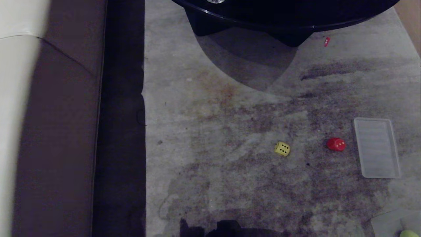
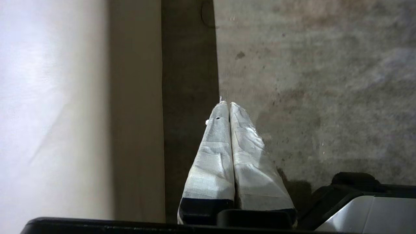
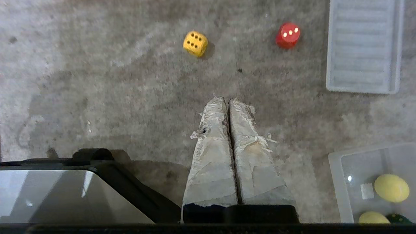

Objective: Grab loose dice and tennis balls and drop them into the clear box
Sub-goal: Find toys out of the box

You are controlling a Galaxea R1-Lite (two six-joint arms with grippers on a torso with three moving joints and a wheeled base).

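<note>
1. My right gripper (image 3: 228,101): tape-wrapped fingers pressed together, holding nothing, hanging above the mottled grey carpet (image 1: 230,131).
2. My left gripper (image 2: 227,104): fingers likewise closed and empty, over the carpet edge beside a brown sofa (image 1: 62,131).
3. Small rounded yellow die with black pips (image 1: 282,149): loose on the carpet, ahead of my right gripper.
4. Small rounded red die with white pips (image 1: 336,144): right of the yellow one, just beside a flat ribbed translucent lid (image 1: 377,148).
5. Clear shallow plastic box (image 3: 344,188): on the carpet near my right gripper, containing two yellow-green tennis balls (image 3: 391,188).
</note>
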